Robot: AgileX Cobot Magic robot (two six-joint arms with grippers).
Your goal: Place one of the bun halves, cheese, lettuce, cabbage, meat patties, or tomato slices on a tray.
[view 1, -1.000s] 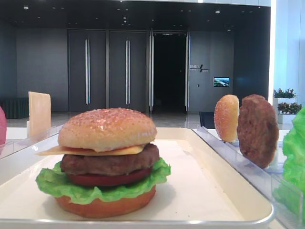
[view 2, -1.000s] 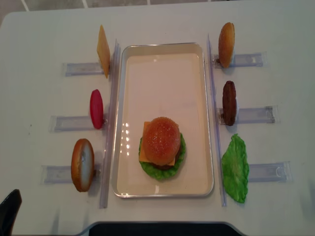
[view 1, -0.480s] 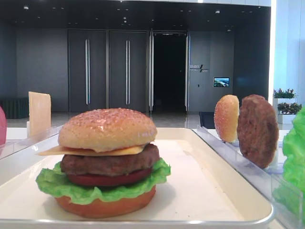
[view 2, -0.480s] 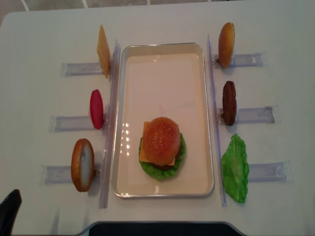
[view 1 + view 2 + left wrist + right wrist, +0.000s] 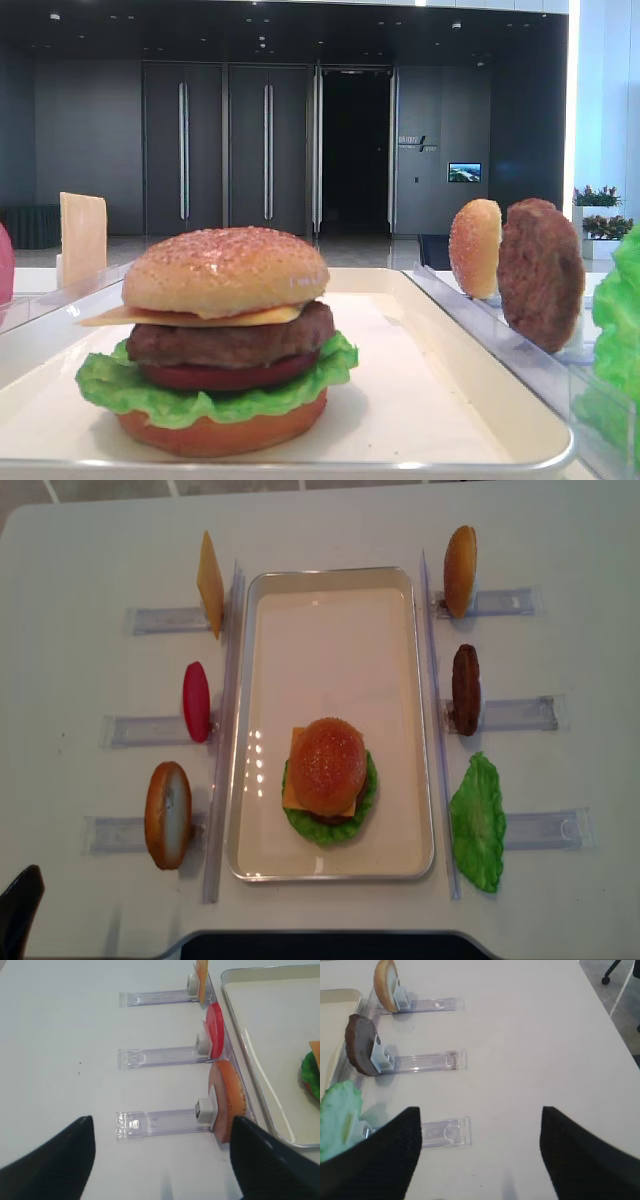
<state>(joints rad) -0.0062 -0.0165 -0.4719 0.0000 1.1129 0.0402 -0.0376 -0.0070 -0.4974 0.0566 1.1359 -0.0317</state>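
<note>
1. Cream-white tray (image 5: 335, 580) is lying along the table's middle, a full burger (image 5: 329, 780) sitting near its front edge.
2. Left gripper (image 5: 162, 1160) is hovering by the left racks (image 5: 160, 1124), fingers spread, holding nothing.
3. Right gripper (image 5: 480, 1152) is hovering likewise, jaws wide, empty.
4. Stacking looks finished; spare pieces are standing racked both sides.

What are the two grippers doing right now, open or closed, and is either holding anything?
Left gripper: open, black fingers spread wide, holding nothing.
Right gripper: open, black fingers spread wide, holding nothing.
</note>
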